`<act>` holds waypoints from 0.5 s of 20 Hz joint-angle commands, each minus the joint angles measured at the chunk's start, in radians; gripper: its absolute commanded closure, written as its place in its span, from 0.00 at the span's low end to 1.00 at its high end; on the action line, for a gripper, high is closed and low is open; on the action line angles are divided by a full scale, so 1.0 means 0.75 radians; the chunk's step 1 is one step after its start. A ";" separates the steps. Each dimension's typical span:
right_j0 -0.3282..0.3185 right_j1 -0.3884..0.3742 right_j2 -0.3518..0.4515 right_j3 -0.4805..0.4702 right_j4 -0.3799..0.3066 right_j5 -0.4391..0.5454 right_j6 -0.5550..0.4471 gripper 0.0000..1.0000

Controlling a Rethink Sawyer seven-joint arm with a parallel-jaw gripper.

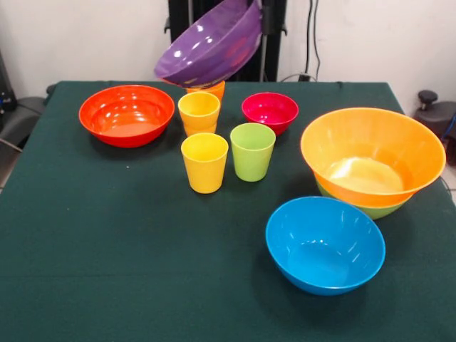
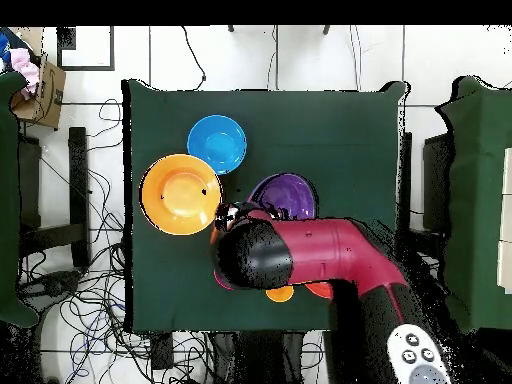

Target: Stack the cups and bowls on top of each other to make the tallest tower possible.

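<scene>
My gripper (image 1: 268, 20) is at the top of the front view, shut on the right rim of the purple bowl (image 1: 210, 46). It holds the bowl tilted in the air above an orange cup (image 1: 214, 90). In the overhead view the gripper (image 2: 240, 212) is at the purple bowl's (image 2: 288, 193) left rim. Two yellow cups (image 1: 199, 112) (image 1: 204, 162) and a lime green cup (image 1: 252, 151) stand mid-table. The large orange bowl (image 1: 372, 153) sits nested in the lime green bowl (image 1: 377, 209). The blue bowl (image 1: 325, 244), the red-orange bowl (image 1: 127, 114) and the small magenta bowl (image 1: 270, 111) stand alone.
The dark green table (image 1: 107, 271) has open cloth at the front left. In the overhead view the red arm (image 2: 320, 255) hides the cups and the bowls under it. The blue bowl (image 2: 217, 143) and the orange bowl (image 2: 180, 194) show beside it.
</scene>
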 commanded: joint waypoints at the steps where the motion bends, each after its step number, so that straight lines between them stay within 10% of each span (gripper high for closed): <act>1: 0.163 -0.049 -0.099 0.076 0.063 0.083 0.266 1.00; 10: 0.321 -0.062 -0.214 0.072 0.109 0.079 0.344 1.00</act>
